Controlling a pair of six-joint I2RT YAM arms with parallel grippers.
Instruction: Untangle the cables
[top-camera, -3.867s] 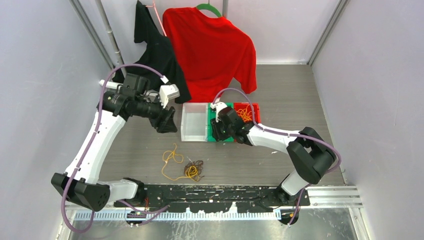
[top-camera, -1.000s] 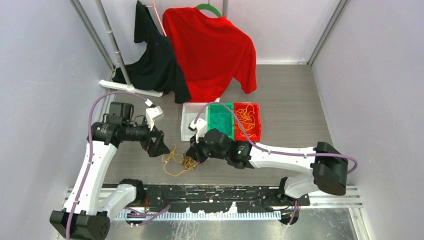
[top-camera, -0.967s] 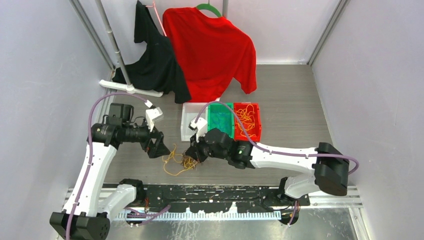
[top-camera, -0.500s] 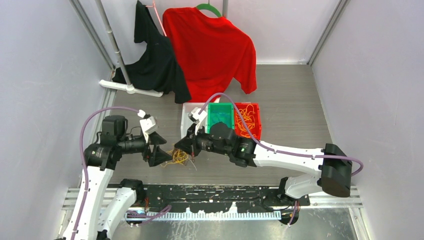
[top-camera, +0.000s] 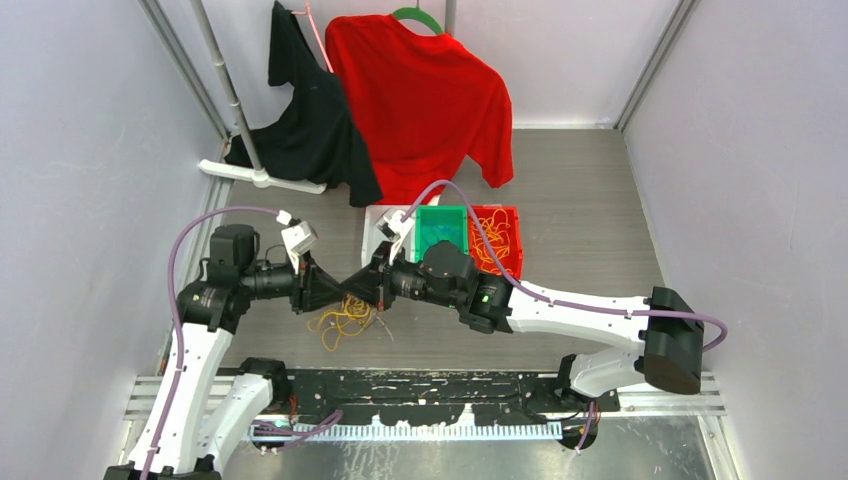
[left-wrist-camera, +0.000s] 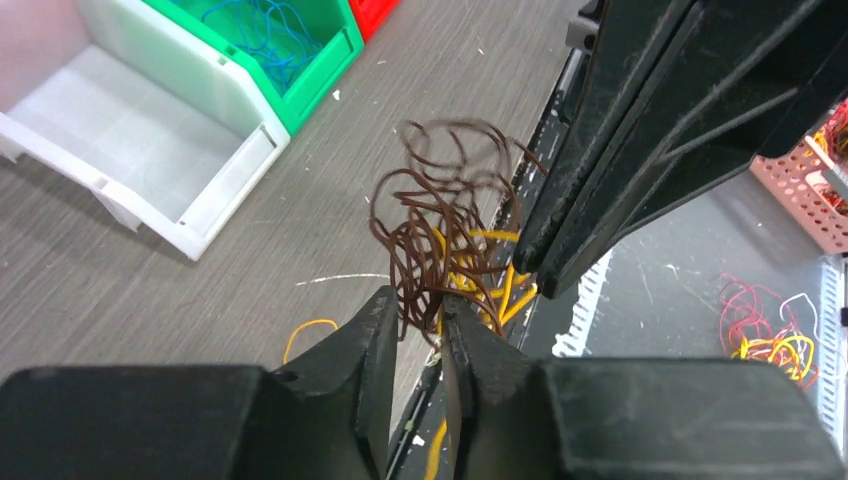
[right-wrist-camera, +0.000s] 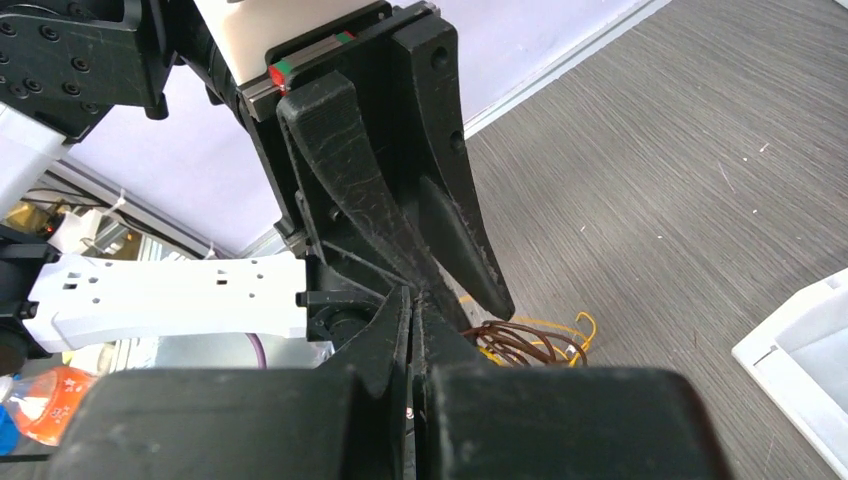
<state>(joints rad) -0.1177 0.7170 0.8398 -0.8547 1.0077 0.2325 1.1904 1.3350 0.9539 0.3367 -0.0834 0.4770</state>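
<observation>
Cables (top-camera: 341, 322) before bins (top-camera: 445, 208), bins abreast (touching)

Colours only:
- Dark brown cables (left-wrist-camera: 440, 230) in a loopy clump, with orange-yellow cables (top-camera: 340, 320) mixed in beneath.
- Blue cables (left-wrist-camera: 265, 18) in the green bin (top-camera: 440, 209). More orange-yellow strands in the red bin (top-camera: 518, 240). White bin (left-wrist-camera: 130, 120), slightly translucent.
- Surface (top-camera: 580, 200) is grey with wood-grain streaks.
- Left hand (left-wrist-camera: 420, 310) and right hand (right-wrist-camera: 412, 300) are matte black. Arm links (top-camera: 570, 305) are white with black joints; hoses (top-camera: 200, 225) are purple.
- At the back: red shirt (top-camera: 420, 100) on a green hanger (top-camera: 415, 13), black garment (top-camera: 310, 120) on a pink hanger (top-camera: 318, 35).
- Walls (top-camera: 80, 150) are pale lilac-grey.
</observation>
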